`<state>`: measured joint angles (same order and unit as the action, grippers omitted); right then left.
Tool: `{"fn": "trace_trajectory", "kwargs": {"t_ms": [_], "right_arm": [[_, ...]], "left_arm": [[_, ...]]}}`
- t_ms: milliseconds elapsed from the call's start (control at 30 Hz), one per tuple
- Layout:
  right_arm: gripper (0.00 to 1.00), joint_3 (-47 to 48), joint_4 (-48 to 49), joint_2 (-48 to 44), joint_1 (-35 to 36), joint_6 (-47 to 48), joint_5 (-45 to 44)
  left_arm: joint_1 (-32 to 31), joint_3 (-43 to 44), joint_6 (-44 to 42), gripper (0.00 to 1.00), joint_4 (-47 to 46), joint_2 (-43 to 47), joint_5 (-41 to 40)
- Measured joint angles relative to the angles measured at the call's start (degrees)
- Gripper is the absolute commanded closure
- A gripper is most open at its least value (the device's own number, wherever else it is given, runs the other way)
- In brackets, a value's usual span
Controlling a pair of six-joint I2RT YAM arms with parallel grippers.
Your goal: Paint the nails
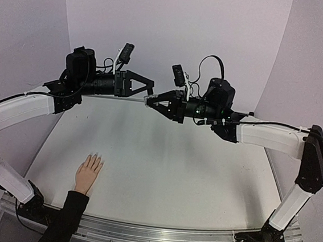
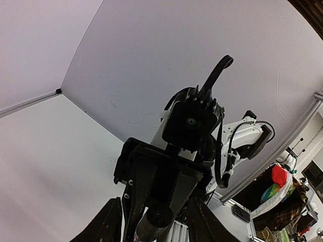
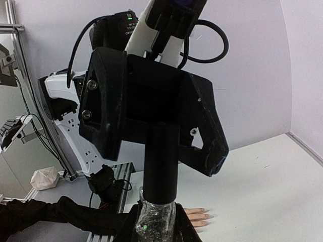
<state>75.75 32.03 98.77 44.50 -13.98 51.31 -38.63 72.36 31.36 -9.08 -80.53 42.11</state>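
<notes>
Top external: nails (image 1: 94,158) too tiny to discern; the hand (image 1: 87,174) lies by the near-left corner of the surface (image 1: 175,156), pointing toward the far edge. Above, the right gripper (image 1: 150,101) pinches a bottle (image 3: 155,219); whether the left gripper (image 1: 148,89) clamps its cap (image 3: 161,161) is unclear.

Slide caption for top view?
Right fingers hold a bottle up to the left fingers above the table; mannequin hand lies near-left.

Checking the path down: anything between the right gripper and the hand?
No. In the top view only bare table lies between the right gripper and the hand.
</notes>
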Motion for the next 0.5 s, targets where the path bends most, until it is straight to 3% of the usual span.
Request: {"fn": "trace_trajectory", "kwargs": {"t_ms": [233,433,500], "right_arm": [[1.0,0.0,0.0,0.1,-0.1,0.0,-1.2],[1.0,0.3,0.0,0.3,-0.2,0.0,-2.5],[1.0,0.6,0.1,0.5,-0.2,0.0,-3.1]], "left_arm": [[0.0,0.0,-1.4,0.58,0.2,-0.2,0.0],[0.0,0.6,-2.5,0.73,2.2,-0.7,-0.2],[0.0,1.0,-2.9,0.82,2.7,-0.8,-0.3]]}}
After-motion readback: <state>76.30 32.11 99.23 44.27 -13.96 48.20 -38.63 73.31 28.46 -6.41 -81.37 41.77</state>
